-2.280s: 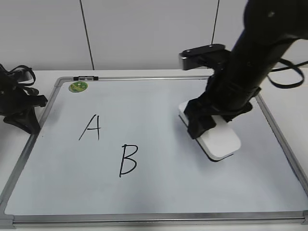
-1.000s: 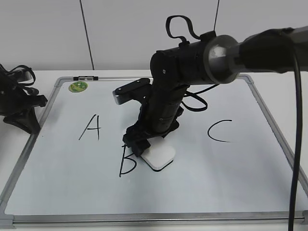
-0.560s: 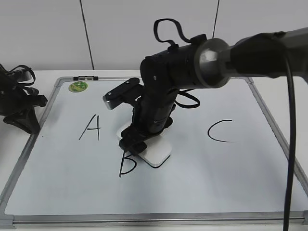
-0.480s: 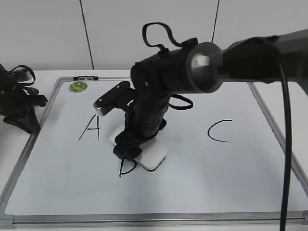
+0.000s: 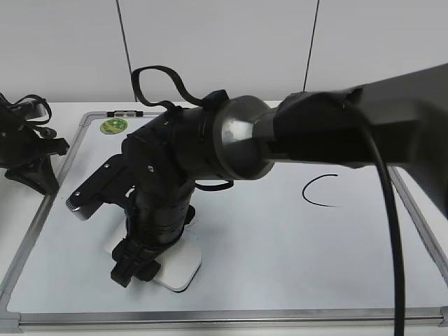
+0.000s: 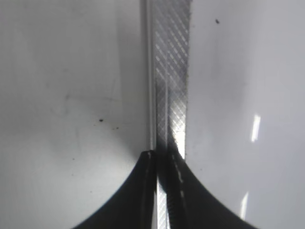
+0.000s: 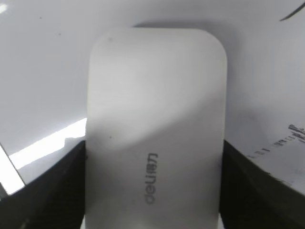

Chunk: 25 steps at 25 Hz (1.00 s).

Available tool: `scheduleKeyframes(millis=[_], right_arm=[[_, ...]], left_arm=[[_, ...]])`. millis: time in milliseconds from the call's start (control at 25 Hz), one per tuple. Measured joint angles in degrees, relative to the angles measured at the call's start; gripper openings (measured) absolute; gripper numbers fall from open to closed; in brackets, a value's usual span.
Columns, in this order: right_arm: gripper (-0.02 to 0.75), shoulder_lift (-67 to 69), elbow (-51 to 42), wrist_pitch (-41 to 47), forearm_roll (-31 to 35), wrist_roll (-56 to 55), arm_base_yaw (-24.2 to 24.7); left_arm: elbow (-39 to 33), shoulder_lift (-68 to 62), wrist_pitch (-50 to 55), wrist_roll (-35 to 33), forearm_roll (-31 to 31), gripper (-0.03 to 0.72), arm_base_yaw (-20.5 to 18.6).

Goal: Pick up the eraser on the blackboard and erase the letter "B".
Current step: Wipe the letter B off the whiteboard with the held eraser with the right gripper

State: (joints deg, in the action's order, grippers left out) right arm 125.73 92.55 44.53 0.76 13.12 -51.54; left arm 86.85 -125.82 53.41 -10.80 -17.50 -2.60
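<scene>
The right arm [image 5: 210, 161] hides the board's [image 5: 280, 238] left-centre writing; the eraser [image 7: 155, 129] runs off the wrist view's bottom edge.

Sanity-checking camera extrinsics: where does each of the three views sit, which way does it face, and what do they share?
Exterior: in front of the table, angled down at the blackboard; shows the right arm across it, right gripper on the eraser, and the left gripper parked at the left edge.
Left wrist: looks straight down at the board's metal frame; the dark fingers show, tips together.
Right wrist: looks down on the eraser, dark fingers either side.
Shared: exterior and right wrist both show the eraser and board.
</scene>
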Motion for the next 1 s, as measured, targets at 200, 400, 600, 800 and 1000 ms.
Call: scheduleKeyframes(millis=[200, 400, 600, 800, 1000], right_arm=[[0.536, 0.0, 0.0, -0.1, -1.3, -0.2, -0.1], [0.536, 0.0, 0.0, -0.3, -3.3, -2.3, -0.2], [0.536, 0.0, 0.0, -0.6, -3.6, -3.8, 0.9], [0.536, 0.0, 0.0, -1.0, -4.4, -5.0, 4.1], [0.536, 0.0, 0.0, -1.5, -5.2, -5.8, 8.4]], left_arm=[[0.0, 0.0, 0.0, 0.0, 0.0, 0.041, 0.0], [0.0, 0.0, 0.0, 0.0, 0.0, 0.041, 0.0], [0.0, 0.0, -0.1, 0.0, 0.0, 0.041, 0.0], [0.0, 0.0, -0.1, 0.0, 0.0, 0.042, 0.0], [0.0, 0.0, -0.1, 0.0, -0.1, 0.042, 0.0]])
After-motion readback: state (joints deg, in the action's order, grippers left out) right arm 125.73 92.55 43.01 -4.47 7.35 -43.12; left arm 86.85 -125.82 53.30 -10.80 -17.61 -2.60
